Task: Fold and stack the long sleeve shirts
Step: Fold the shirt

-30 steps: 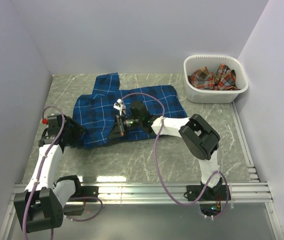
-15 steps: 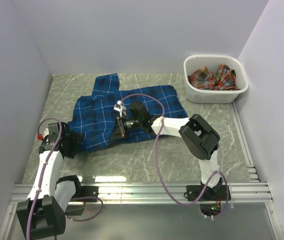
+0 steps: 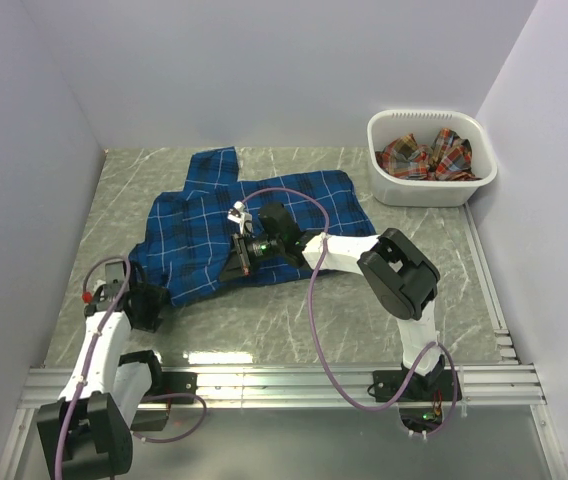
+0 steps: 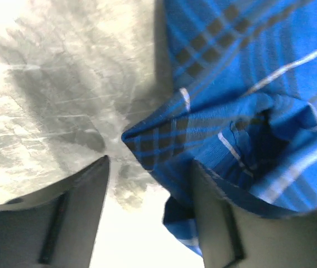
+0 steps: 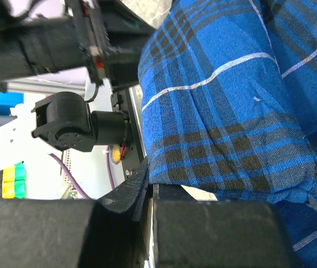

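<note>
The blue long sleeve shirt (image 3: 254, 215) lies spread on the table, partly rumpled. My right gripper (image 3: 238, 263) rests at its near edge, shut on a raised fold of the blue cloth (image 5: 225, 123), which enters the closed jaws at the right gripper's tips (image 5: 150, 184). My left gripper (image 3: 154, 303) sits low at the shirt's near-left corner. In the left wrist view the left gripper (image 4: 150, 167) stands open, a corner of the blue shirt (image 4: 158, 142) reaches between the fingers, and cloth lies behind the right finger (image 4: 220, 223). A red-orange plaid shirt (image 3: 426, 155) lies crumpled in the basket.
The white plastic basket (image 3: 431, 190) stands at the back right corner. Walls close in on the left, back and right. A metal rail (image 3: 284, 380) runs along the near edge by the arm bases. Grey marble tabletop (image 3: 294, 320) shows in front of the shirt.
My left arm has drawn back toward the near-left corner, and the shirt's near-left corner has stretched out after it. The right arm has not moved.
</note>
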`<state>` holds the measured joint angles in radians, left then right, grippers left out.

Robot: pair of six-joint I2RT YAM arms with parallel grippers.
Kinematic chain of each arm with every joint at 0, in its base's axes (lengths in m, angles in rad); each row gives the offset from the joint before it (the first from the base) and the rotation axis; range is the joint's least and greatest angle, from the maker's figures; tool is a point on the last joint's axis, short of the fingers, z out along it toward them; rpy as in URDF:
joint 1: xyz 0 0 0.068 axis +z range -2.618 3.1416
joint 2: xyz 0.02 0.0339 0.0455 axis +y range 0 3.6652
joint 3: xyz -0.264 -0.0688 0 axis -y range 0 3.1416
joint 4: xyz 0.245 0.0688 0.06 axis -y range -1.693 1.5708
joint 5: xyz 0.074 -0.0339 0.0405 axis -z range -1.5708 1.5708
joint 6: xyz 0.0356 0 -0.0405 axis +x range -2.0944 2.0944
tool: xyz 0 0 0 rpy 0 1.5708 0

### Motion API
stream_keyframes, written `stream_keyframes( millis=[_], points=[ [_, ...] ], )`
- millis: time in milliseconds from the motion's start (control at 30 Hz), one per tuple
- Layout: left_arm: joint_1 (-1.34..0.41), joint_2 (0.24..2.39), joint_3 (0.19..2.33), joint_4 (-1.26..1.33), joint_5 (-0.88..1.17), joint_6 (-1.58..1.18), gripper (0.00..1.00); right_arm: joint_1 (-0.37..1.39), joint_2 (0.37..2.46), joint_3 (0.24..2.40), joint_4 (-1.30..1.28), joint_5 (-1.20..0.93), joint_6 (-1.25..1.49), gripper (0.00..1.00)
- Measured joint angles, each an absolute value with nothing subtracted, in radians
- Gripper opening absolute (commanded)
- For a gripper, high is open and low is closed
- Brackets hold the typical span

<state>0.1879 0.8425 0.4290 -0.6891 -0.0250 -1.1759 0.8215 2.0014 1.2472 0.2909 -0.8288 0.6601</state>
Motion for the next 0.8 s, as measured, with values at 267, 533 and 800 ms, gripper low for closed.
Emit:
stream_keyframes(
  millis=[267, 533, 800],
  points=[
    [0.188, 0.882, 0.376, -0.583, -0.01, -1.221, 0.26, 0.822, 2.002, 1.248, 0.289, -0.832, 0.661, 0.0],
    [0.188, 0.944, 0.361, -0.471, -0.07, -1.245, 0.0, 0.822, 2.001, 1.35, 0.138, -0.899, 0.664, 0.0],
    [0.188, 0.988, 0.351, -0.355, -0.115, -1.269, 0.0, 0.817, 1.999, 1.418, -0.014, -1.048, 0.717, 0.05]
  ],
)
